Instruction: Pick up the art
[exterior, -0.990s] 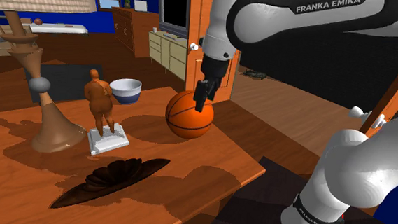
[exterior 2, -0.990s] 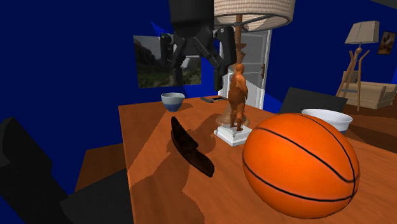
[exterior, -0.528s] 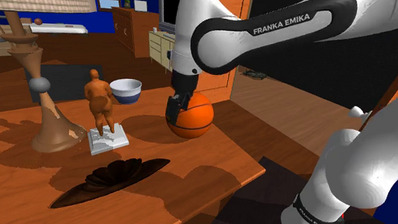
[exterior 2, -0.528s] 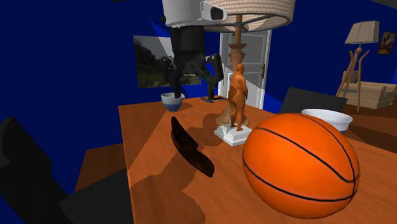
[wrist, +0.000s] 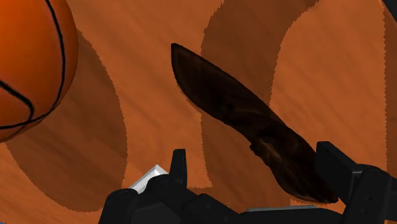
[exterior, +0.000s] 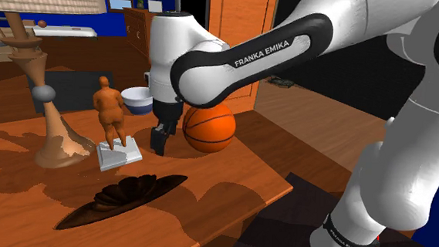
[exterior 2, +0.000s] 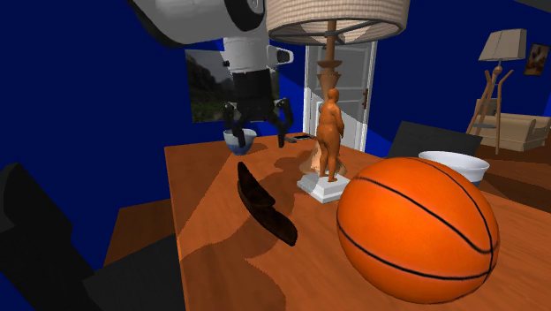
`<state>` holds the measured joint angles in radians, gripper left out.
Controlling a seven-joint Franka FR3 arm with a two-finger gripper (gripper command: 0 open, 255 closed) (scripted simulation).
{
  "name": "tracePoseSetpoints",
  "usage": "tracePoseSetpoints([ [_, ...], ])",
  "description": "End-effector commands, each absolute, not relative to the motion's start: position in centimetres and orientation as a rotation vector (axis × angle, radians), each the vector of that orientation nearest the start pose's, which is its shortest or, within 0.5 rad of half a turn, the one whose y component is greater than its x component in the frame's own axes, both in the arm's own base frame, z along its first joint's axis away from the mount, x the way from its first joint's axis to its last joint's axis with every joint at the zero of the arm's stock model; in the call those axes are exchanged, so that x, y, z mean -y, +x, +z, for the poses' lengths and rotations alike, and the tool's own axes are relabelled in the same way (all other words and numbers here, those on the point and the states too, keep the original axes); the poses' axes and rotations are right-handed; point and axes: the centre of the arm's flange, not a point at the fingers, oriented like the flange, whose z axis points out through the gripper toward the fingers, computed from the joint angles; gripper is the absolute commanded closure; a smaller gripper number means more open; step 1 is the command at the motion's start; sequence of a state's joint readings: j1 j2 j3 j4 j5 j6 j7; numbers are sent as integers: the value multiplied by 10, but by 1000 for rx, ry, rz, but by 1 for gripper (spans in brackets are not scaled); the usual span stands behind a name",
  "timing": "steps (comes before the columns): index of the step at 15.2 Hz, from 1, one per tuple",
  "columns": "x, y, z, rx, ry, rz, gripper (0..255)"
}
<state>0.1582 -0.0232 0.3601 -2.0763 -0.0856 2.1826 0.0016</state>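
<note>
Your tool (exterior 2: pixel 259 141) hangs over the wooden surface (exterior: pixel 230 181), fingers spread wide and gripping nothing. The art, a dark carved leaf-shaped piece (exterior: pixel 121 192), lies flat on the surface. In the wrist view, one end of it reaches toward the tool's fingers without touching them. The orange figure statue (exterior: pixel 109 113) on its white base stands just beside the tool, and the basketball (exterior: pixel 210 128) sits on the tool's other side.

Wood-grain table (wrist: pixel 153 114); dark sculpture (wrist: pixel 235 108), perhaps wood.
</note>
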Motion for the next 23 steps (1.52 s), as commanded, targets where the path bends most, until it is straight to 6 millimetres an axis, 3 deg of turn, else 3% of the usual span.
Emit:
tracePoseSetpoints([
  [1,-300,496,439,948,-3041,-238,0],
  [12,-425,529,373,1305,-2947,-272,0],
  [20,-428,530,331,1313,-2945,-272,0],
  [22,-428,530,331,1313,-2945,-272,0],
  [23,-428,530,332,1313,-2945,-272,255],
])
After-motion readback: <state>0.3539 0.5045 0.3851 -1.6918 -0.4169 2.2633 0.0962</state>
